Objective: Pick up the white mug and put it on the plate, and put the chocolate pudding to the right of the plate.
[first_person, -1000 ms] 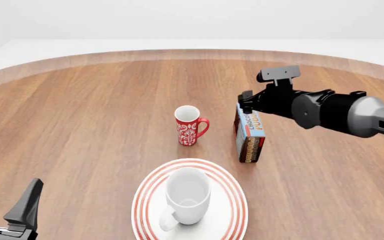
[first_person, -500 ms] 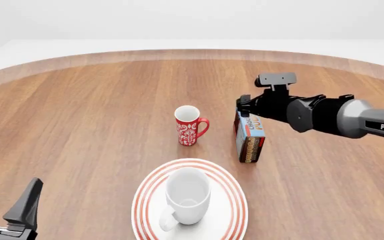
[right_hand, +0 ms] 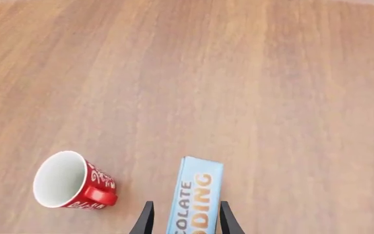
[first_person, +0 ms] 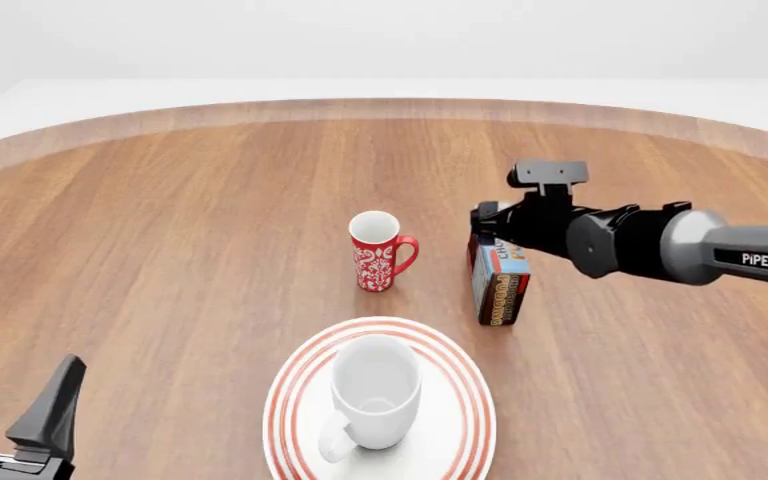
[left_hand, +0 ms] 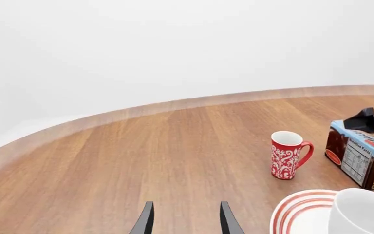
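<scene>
Over the far end of the chocolate pudding [first_person: 499, 280], the right gripper [first_person: 491, 226] is held low, its two fingers [right_hand: 146, 222] spread with the box's light blue face lying between them in the right wrist view. The fingers are seen on either side of the box, but whether they touch it cannot be told; the gripper is parted, not clamped. The right arm [first_person: 651, 245] is stretched in from the right edge of the front view, nearly level above the tabletop [first_person: 157, 230], with its wrist and camera bracket raised just above the box.

The chocolate pudding is stood on a long edge, its blue lettered face turned upward and its dark brown and red side turned toward the camera. It is placed beyond and to the right of the plate [first_person: 458, 395], near it but apart, and just to the right of the red mug [first_person: 380, 252], which is upright with its handle turned toward the box.

The white mug [first_person: 373, 392] is set upright on the plate, its handle pointed toward the near left.

At the lower left corner of the front view, the left gripper [first_person: 17, 400] is held close above the tabletop, well apart from everything. Its fingers [left_hand: 146, 220] are spread wide and nothing is held between them.
</scene>
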